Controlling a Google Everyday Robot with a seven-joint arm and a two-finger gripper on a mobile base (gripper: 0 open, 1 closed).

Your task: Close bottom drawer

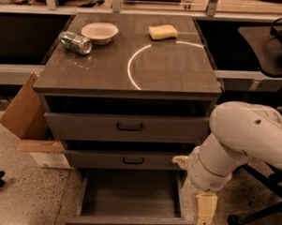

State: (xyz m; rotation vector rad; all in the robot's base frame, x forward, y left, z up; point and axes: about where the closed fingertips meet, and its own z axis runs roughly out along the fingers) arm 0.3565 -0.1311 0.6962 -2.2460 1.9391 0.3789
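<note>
Hanging just beside the pulled-out bottom drawer (pixel 128 198), the gripper (pixel 205 211) is fully open.

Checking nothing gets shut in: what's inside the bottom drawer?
The bottom drawer shows only bare floor; its back, under the middle drawer, is shadowed. The claw hangs outside, by its front corner.
</note>
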